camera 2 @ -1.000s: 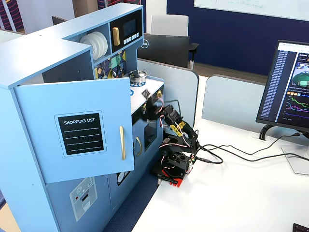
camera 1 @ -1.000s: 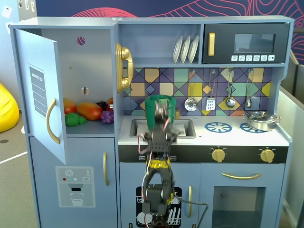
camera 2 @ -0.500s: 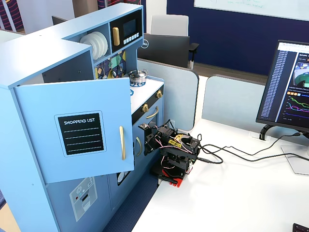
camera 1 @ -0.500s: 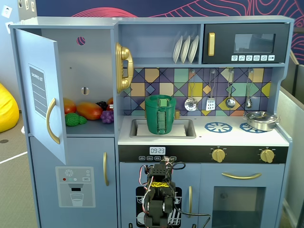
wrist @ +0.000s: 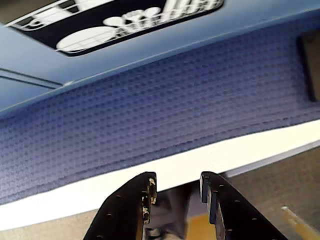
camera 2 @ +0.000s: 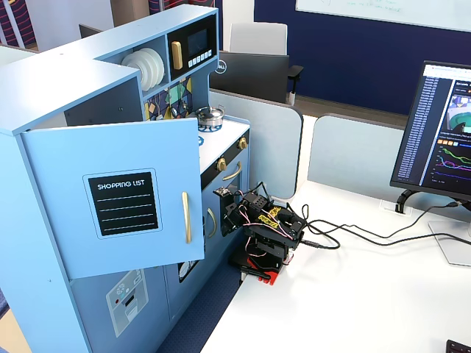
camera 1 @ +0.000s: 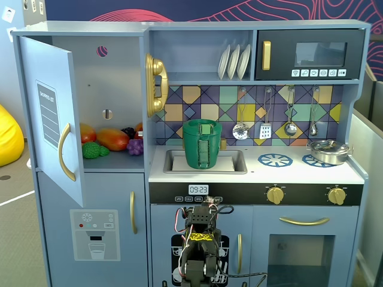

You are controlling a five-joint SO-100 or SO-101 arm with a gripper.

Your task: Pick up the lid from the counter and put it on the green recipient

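Note:
The green recipient [camera 1: 201, 149] stands upright in the sink [camera 1: 234, 162] of the toy kitchen, its ribbed strap handle facing the camera. The lid [camera 1: 202, 125], a green disc with a raised rectangular handle, lies on top of the pot. My arm [camera 1: 200, 239] is folded low in front of the kitchen's lower doors, well below the counter; it also shows in the other fixed view [camera 2: 266, 229] on the white table. In the wrist view my gripper [wrist: 177, 182] is open and empty, facing the blue mat and the white table edge. The pot is hidden behind the open door in that other fixed view.
A shiny silver pot [camera 1: 328, 150] sits on the right burner; a blue burner ring [camera 1: 274, 159] lies beside it. The fridge door [camera 1: 54, 119] stands open with toy food [camera 1: 111, 139] inside. Utensils [camera 1: 266, 128] hang on the back wall. A monitor [camera 2: 445, 132] and cables [camera 2: 368, 234] are on the table.

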